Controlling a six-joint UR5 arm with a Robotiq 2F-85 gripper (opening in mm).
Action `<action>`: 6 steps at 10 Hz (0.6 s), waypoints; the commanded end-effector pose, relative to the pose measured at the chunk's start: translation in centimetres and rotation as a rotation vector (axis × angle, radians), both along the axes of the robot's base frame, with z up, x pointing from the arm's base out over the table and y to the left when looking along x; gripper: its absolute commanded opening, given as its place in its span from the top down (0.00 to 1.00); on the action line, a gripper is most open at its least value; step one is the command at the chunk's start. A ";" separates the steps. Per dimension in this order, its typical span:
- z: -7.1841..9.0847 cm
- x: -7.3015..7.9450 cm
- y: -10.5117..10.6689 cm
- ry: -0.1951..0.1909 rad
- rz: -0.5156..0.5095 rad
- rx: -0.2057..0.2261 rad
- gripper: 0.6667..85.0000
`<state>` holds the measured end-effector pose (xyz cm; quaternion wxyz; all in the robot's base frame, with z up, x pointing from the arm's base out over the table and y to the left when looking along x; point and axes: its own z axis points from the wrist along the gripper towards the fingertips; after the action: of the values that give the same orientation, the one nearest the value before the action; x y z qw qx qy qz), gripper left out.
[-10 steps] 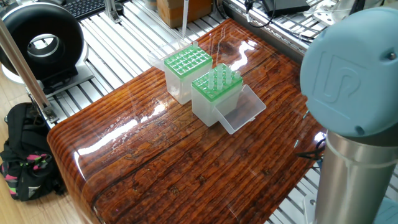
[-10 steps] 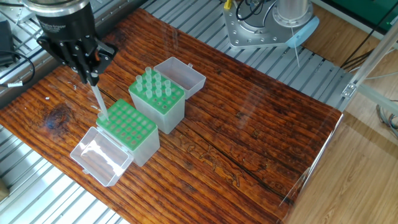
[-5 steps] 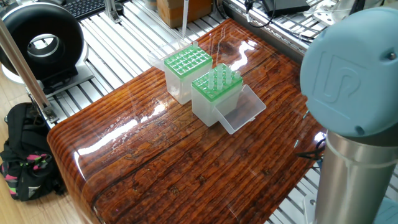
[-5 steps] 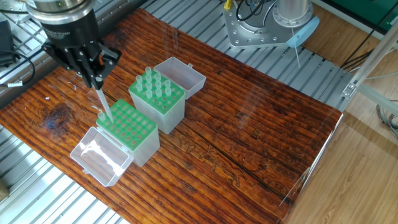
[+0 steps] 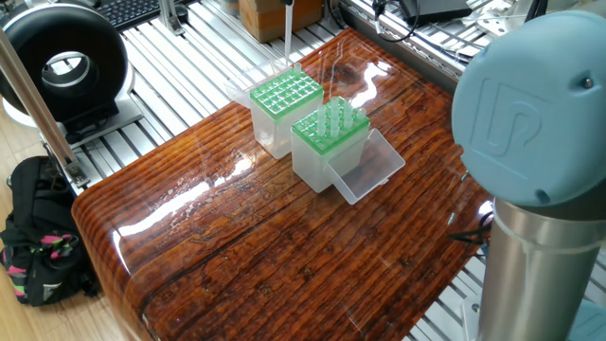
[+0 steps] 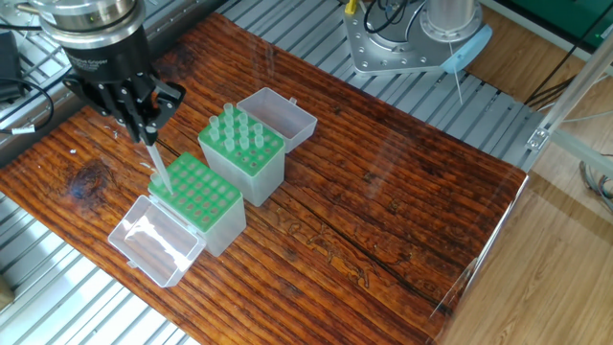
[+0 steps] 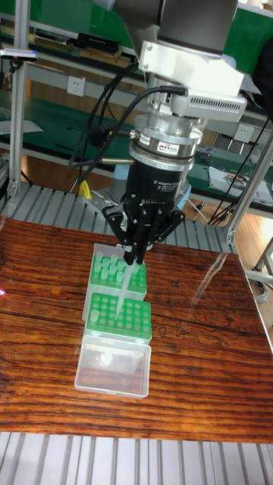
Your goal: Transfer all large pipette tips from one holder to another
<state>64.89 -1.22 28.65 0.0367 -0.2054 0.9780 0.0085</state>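
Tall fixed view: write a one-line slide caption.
Gripper holds one pipette tip above the green rack holding one other tip.

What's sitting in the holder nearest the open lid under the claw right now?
The near holder shows one tip and otherwise empty holes in its green top; the tip gripped by the claw hangs over its corner. Its point has not entered a hole. The other holder carries the remaining tips.

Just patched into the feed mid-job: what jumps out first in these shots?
The gripper over the table's far-left corner stands out, jaws shut on one pipette tip that points down at the nearer green rack, one tip standing in it, its clear lid open in front. Right behind it stands a second green rack with tips standing in it.
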 end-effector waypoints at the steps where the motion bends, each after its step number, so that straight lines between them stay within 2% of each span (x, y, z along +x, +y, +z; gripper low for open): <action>1: -0.1 0.1 0.2 0.000 0.005 0.008 0.98; 6: -0.2 0.1 0.2 0.003 0.008 0.008 0.97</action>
<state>64.90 -1.26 28.46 0.0338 -0.2083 0.9775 0.0073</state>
